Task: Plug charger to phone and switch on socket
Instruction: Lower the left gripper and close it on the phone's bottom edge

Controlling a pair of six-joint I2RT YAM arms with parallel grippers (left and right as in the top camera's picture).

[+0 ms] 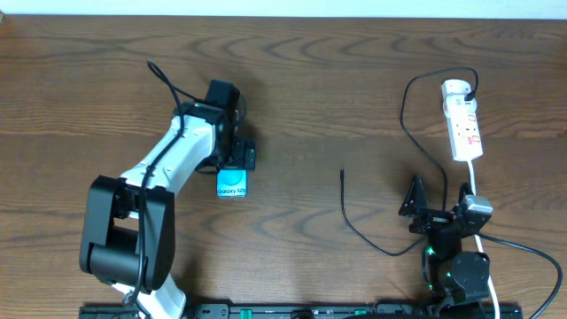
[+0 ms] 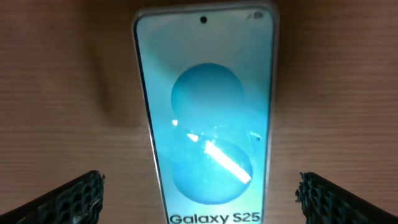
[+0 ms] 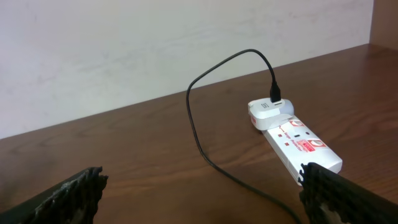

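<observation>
The phone point(image 1: 232, 184) lies flat on the table, cyan screen up, reading "Galaxy S25". My left gripper point(image 1: 237, 155) hangs open just above its far end; in the left wrist view the phone point(image 2: 208, 118) sits between the two spread fingers point(image 2: 199, 199), not touched. The charger cable point(image 1: 409, 124) runs from the white adapter on the socket point(image 1: 463, 120) down to its free plug tip point(image 1: 343, 173) mid-table. My right gripper point(image 1: 436, 211) is open and empty near the front edge; its view shows the socket point(image 3: 298, 142) and the cable point(image 3: 205, 149) ahead.
The socket's white cord point(image 1: 478, 199) runs toward the right arm's base. A wall point(image 3: 155, 50) stands behind the table's far edge. The wooden table point(image 1: 354, 80) stretches between phone and socket.
</observation>
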